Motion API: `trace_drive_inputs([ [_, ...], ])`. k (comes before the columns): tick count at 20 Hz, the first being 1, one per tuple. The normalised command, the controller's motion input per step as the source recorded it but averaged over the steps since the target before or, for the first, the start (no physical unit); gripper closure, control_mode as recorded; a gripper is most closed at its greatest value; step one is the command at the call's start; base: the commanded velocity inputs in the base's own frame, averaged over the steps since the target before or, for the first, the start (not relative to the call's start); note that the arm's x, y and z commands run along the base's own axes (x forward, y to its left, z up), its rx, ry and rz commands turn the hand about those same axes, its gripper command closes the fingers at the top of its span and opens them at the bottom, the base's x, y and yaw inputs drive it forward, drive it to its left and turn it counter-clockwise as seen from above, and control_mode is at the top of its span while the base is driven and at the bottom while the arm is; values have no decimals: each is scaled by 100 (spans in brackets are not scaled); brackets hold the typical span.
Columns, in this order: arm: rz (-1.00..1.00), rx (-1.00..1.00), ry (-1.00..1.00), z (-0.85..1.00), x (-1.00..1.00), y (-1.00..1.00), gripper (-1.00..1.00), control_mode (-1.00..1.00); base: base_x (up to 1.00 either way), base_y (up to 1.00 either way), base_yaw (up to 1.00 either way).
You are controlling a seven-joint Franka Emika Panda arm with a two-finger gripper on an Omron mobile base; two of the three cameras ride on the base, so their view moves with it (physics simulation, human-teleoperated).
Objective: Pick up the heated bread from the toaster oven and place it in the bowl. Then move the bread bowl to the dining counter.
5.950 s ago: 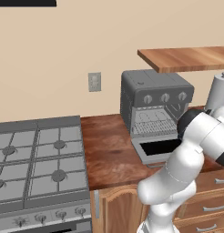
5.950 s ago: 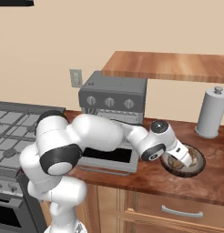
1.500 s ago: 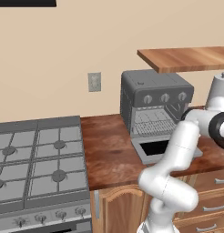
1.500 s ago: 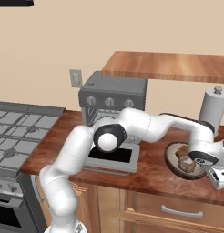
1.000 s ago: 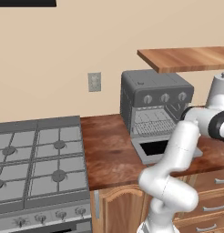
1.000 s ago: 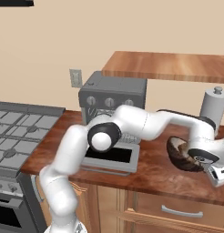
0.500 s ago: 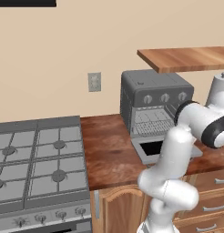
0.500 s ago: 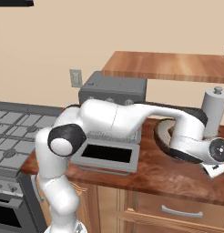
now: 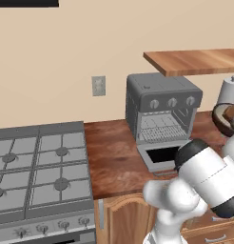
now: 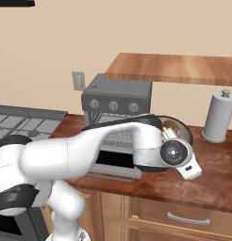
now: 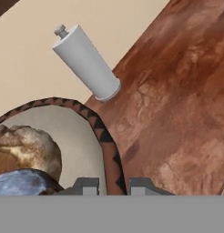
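Your arm hides most of the bowl (image 10: 177, 128); the hand view's edge crops the heated bread (image 11: 22, 148), and the gripper's (image 11: 111, 186) grip stays unclear.

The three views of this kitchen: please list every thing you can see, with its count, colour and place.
Grey boxy toaster oven: one, on the counter, dark-glass door dropped open.
Round dark-brown bowl: one, paler inside, tilted, lifted off the counter right of the oven.
Rounded brown bread: one, inside the bowl.
White cylindrical canister: one, upright at the wall, right of the bowl.
Reddish-brown wooden counter: one, between stove and canister.
Grey gas stove: one, left of the counter.
Light wooden wall shelf: one, above the oven.
Grey wall outlet: one, left of the oven.
White robot arm: one; its tool straddles the bowl rim.
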Motion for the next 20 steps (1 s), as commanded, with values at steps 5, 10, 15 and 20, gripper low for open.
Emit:
trace_drive_inputs([
  [5,-21,2,0,67,-6,77,100,-100,0,0,0],
  [10,-4,2,0,5,-1,5,100,-100,0,0,0],
  [15,0,4,0,20,-6,18,100,-100,0,0,0],
  [20,0,3,0,39,-3,86,100,-100,0,0,0],
])
